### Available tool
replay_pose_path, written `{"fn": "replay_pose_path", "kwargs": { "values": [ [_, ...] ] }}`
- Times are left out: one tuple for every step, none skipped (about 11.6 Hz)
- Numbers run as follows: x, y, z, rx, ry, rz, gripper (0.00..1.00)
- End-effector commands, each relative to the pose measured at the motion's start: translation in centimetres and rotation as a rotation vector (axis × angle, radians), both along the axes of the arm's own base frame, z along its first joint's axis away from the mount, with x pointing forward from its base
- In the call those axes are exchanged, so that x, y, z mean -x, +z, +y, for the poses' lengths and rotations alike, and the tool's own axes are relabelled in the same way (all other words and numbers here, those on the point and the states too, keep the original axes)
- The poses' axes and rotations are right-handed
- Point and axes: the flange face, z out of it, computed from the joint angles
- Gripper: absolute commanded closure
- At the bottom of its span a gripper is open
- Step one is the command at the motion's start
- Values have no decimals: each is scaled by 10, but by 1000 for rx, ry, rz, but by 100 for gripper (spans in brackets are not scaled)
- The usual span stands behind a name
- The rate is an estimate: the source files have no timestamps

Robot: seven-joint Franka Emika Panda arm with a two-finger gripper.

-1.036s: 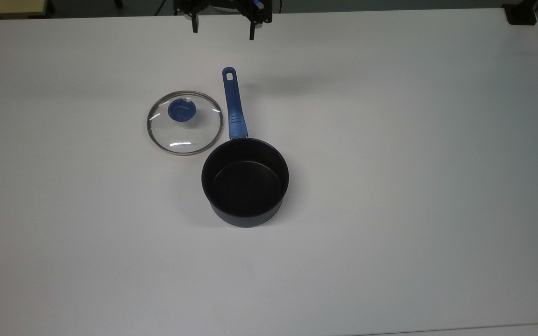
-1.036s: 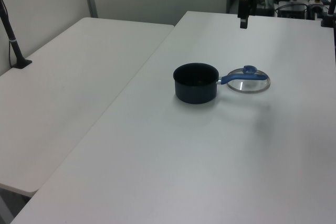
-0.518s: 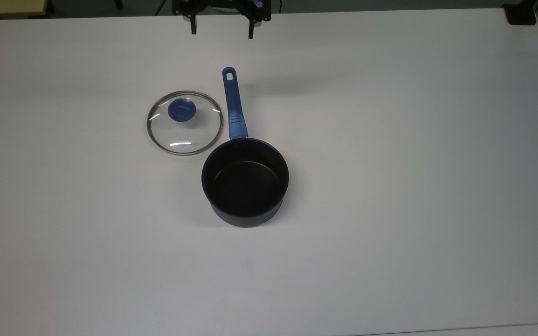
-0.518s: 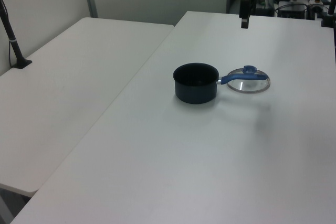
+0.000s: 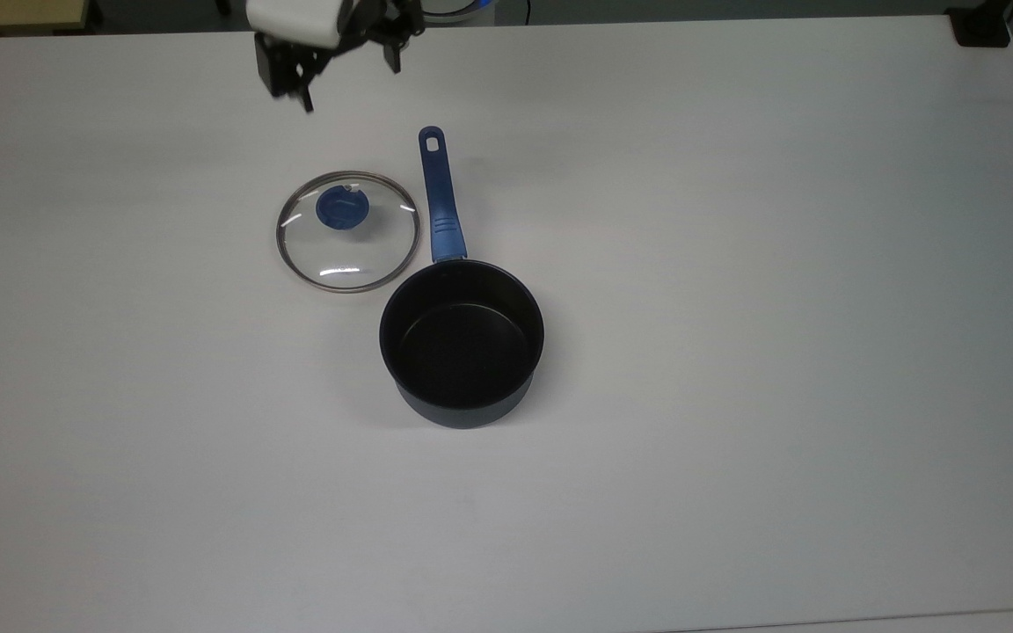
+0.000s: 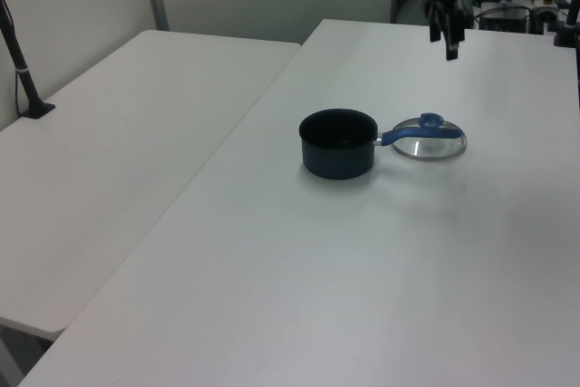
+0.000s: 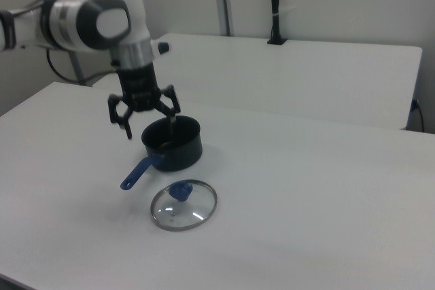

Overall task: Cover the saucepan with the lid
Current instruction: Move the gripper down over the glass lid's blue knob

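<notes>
The top view looks almost straight down on my white table (image 5: 735,264) from high up, with my base at its upper edge. The left view stands off one short end, well back and raised, looking along my table toward the saucepan (image 6: 337,142), with a neighbouring table on the left. The right view faces from the opposite end, about as far off and looking down more steeply. All three share the saucepan and the lid (image 5: 347,230) beside it.

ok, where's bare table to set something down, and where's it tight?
Top view: the table is bare to the right of the saucepan, below it, and left of the lid. Tight spot: the lid sits close beside the saucepan's handle. The open pincer hangs above the table's far edge, up-left of the handle's end.
</notes>
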Motion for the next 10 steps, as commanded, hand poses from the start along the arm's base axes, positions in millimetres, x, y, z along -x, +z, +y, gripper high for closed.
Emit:
{"fn": "replay_pose_path", "kwargs": {
  "values": [
    [9, -77, -3, 23, 350, -12, 0],
    [8, -99, -23, 15, 431, -12, 0],
    [3, -116, -30, 6, 491, 2, 0],
    [-1, -127, -31, 5, 519, 1, 0],
    [-6, -136, -37, 6, 542, -11, 0],
    [-9, -145, -38, 4, 580, -6, 0],
    [-12, -153, -38, 2, 599, -4, 3],
    [-14, -159, -37, 3, 603, -10, 4],
    [-15, -164, -36, -1, 605, -2, 8],
    [-15, -168, -36, -1, 608, 5, 9]
  ]
}}
